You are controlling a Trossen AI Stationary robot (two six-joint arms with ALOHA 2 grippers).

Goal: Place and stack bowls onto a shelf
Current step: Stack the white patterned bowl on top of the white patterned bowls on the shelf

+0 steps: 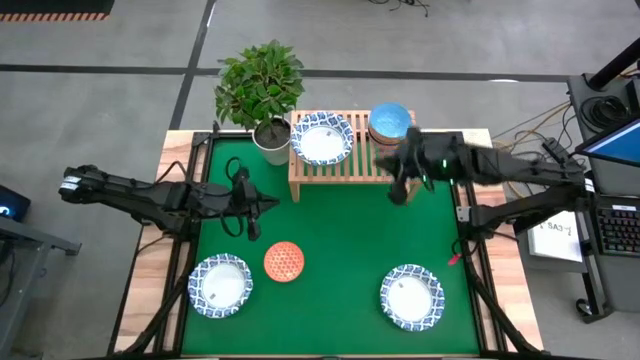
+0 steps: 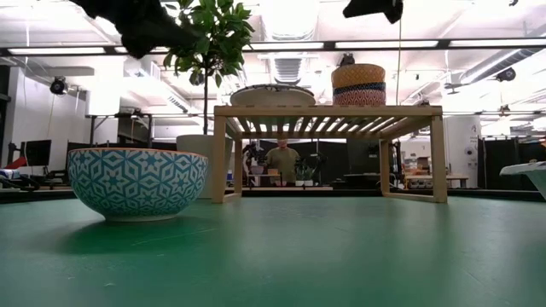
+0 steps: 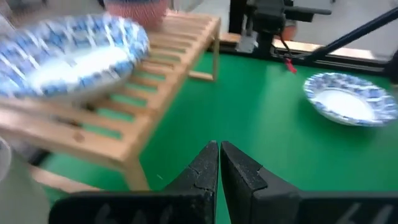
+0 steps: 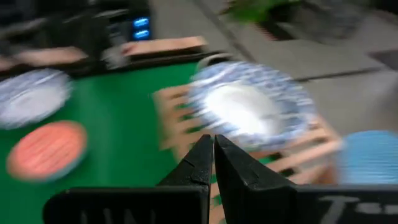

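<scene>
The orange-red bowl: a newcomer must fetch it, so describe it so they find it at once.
On the green mat, look in front of the shelf, toward the left. The orange-red bowl sits beside a wide white bowl. It is the smallest bowl on the mat and the only one without a blue rim.

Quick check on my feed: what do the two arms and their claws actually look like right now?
Both arms are dark, jointed links with thin black cables along them. The right arm shows a small green light near its wrist. The left claw and right claw each have two black, tapered, wedge-shaped fingers on a wide black bar.
</scene>
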